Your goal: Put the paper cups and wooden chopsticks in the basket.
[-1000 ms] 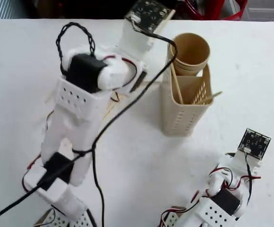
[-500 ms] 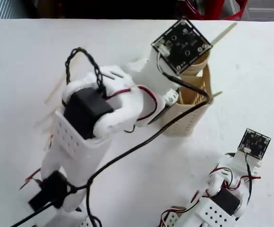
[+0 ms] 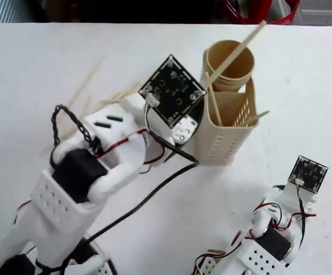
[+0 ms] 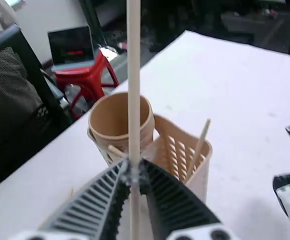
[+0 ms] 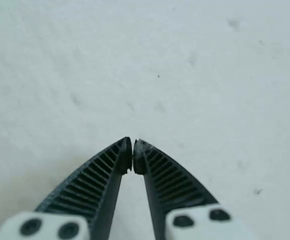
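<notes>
One white table [image 3: 303,74], smooth and matte, bears everything. Two arms of white printed plastic with black motors and red and black wires stand on it: the left arm [image 3: 86,177] stretches toward the basket, and the right arm [image 3: 269,240] sits folded at the near edge, well apart from it.

One basket [image 3: 223,137] stands upright. It is cream plastic, boxy, with slotted walls. In its far end sits one nested stack of tan paper cups [image 3: 229,63], round and open-mouthed, rising above the rim. At least two rims show; the exact count I cannot tell.

The chopsticks are thin, pale wooden sticks. Two lean inside the basket's near end: one [image 3: 214,106] slants along the wall beside the cups, and the other [image 3: 253,118] pokes out over the rim. One more, the held stick [image 4: 133,75], is pinched between the ribbed black jaws of the left gripper [image 4: 134,169]. It is just beside the basket, and its free length slants up across the mouth of the cups. Several loose sticks [image 3: 115,97] lie scattered on the table beyond the left arm, too faint to count.

The right gripper [image 5: 132,150] has its tips pressed together on nothing, over bare table.
</notes>
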